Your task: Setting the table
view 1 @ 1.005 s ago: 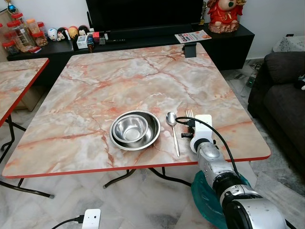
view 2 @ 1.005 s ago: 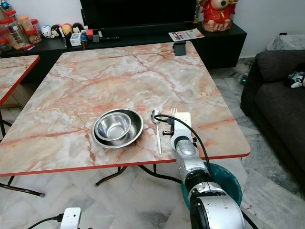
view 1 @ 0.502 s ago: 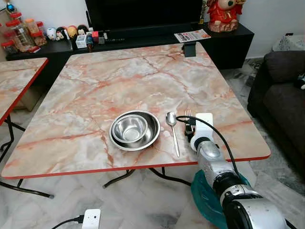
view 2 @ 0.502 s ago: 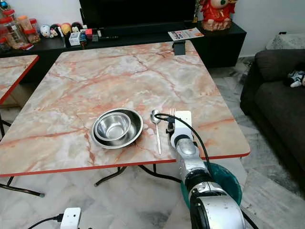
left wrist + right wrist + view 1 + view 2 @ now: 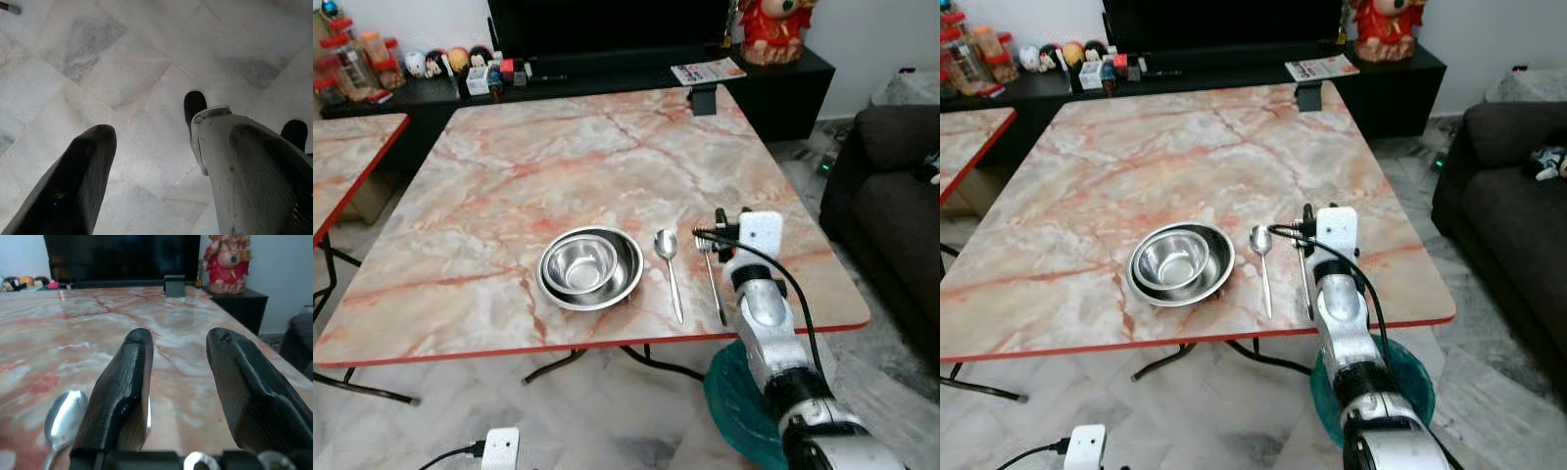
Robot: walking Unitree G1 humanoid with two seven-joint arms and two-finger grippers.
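Fork (image 5: 710, 274) flat on marble worktop (image 5: 558, 166) near front edge, toward right corner, tines pointing away, just right of spoon (image 5: 668, 266). Steel bowl (image 5: 578, 262) nested in larger steel bowl (image 5: 592, 267) left of spoon. Right gripper (image 5: 178, 382) raised above fork's tine end, jaws apart, holding nothing. Left gripper (image 5: 151, 161) hanging over tiled floor (image 5: 146, 58), jaws wide, empty.
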